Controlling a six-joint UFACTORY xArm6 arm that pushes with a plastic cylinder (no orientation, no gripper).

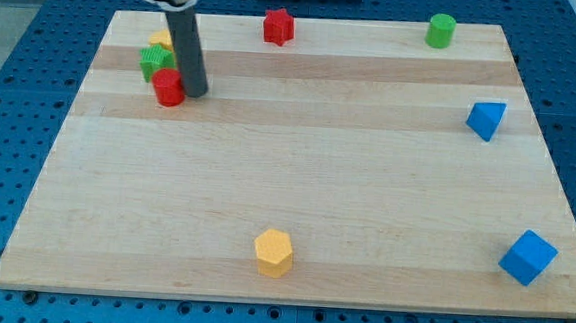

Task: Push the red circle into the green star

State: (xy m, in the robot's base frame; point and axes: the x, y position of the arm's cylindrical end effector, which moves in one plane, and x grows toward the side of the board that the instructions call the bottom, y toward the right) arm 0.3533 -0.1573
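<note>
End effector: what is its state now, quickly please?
No jaws, only a rod, holding nothing. My tip touches the red circle on its right, with the green star just beyond.

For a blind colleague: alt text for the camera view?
My tip touches the red circle on its right side, with the green star just above-left of it. Other blocks lie scattered on the wooden board.

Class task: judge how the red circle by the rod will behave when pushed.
The red circle looks squat and flat-based, so it probably slides rather than tips. My tip sits at its right; the green star is close, so it likely stops quickly.
</note>
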